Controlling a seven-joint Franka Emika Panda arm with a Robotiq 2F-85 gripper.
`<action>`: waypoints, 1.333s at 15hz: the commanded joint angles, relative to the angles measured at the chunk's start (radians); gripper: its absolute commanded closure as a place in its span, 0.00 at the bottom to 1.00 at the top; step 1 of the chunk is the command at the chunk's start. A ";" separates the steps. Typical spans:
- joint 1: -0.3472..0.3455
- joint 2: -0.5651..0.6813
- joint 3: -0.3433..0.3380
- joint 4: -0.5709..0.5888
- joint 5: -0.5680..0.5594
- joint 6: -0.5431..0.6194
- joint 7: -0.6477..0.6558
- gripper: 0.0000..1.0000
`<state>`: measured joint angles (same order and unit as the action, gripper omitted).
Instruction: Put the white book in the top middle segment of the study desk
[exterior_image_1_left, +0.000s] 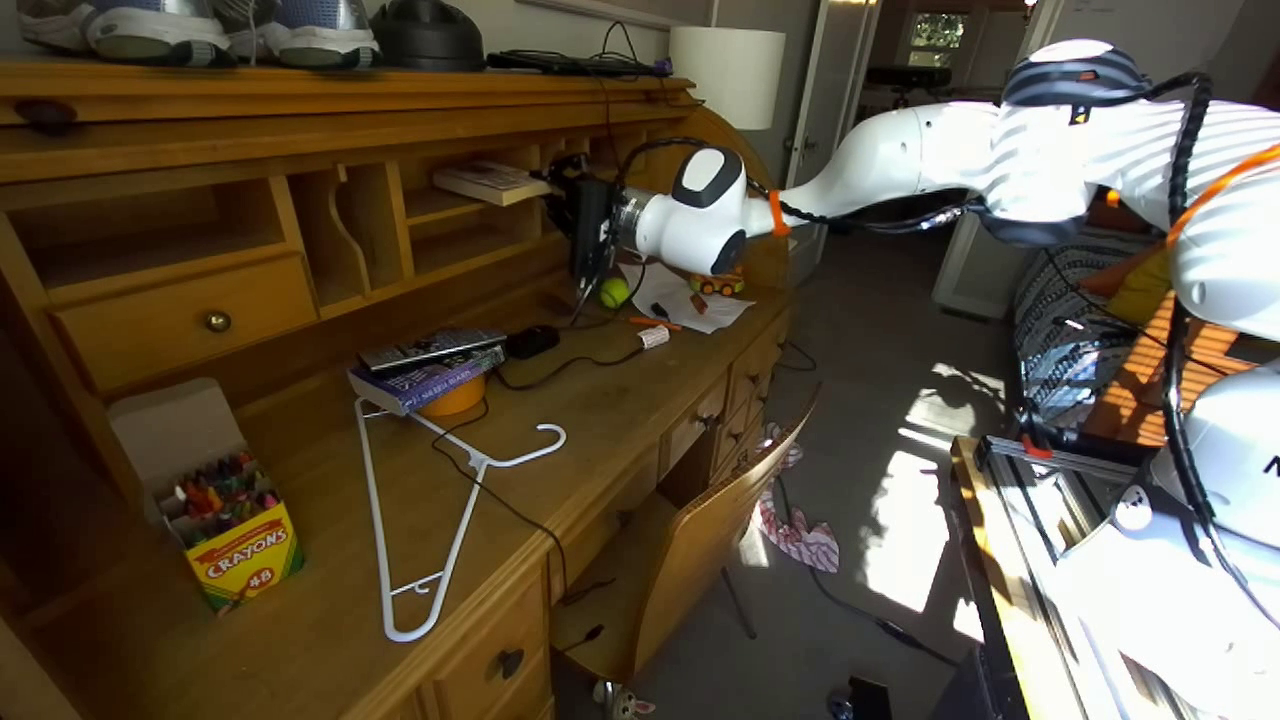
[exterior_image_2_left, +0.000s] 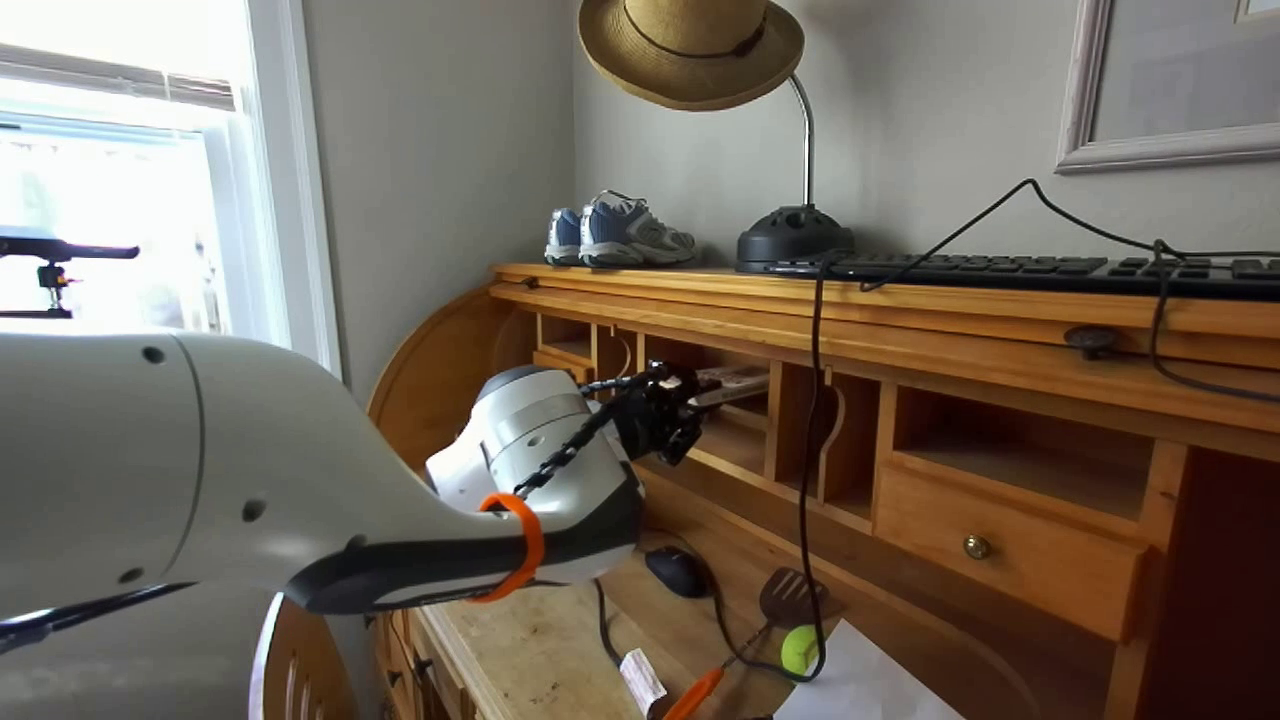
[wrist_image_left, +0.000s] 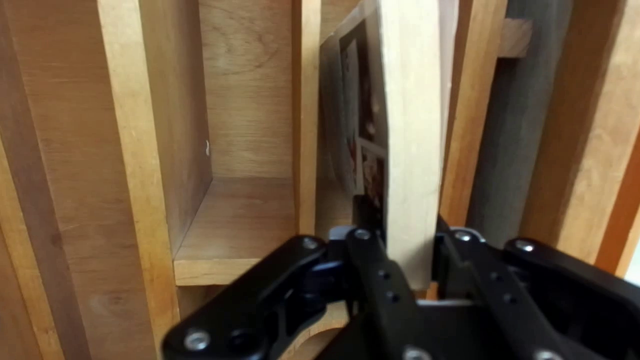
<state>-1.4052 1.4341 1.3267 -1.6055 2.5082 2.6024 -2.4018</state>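
Nearest, the chair (exterior_image_1_left: 720, 510) stands at the front edge of the desk (exterior_image_1_left: 590, 405). The hanger (exterior_image_1_left: 481, 462) lies on the top behind that edge, and past it, toward the back edge, a purple book (exterior_image_1_left: 435, 384) with a remote (exterior_image_1_left: 430, 350) on it. The mouse (exterior_image_1_left: 532, 341) sits beyond these.

Close to the back edge, well above the top, is the gripper (wrist_image_left: 406, 227), on the only arm there is. Its jaws are parted just by the thickness of the white book (wrist_image_left: 412, 125), one on each cover, and hold it near one end.

The coming move turns on how the white book lies: ahead of the gripper, toward the segment (exterior_image_1_left: 430, 202), its far part looking to be inside that upper opening, the held end out past the front edge of the shelf (wrist_image_left: 307, 115). The long axis seems to run on from the jaws, aslant to the shelf's edge, though the gripper hides one end and I would not swear to it. In the wrist view the shelf runs just beside one cover and a board (wrist_image_left: 467, 130) just beside the other; whether they touch I cannot tell.

I judge the placing not yet done: push away from the desk's front edge, bring the white book square with the back edge, lower it, then let go. A corner could catch on the divider (exterior_image_1_left: 400, 225).
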 joint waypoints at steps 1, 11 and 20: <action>0.043 0.017 0.014 0.081 0.000 0.068 -0.013 0.94; 0.095 -0.002 0.006 0.179 0.000 0.178 0.011 0.36; 0.039 -0.085 -0.018 0.114 0.000 0.303 0.054 0.00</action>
<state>-1.3418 1.4143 1.3435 -1.4677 2.5081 2.8382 -2.3964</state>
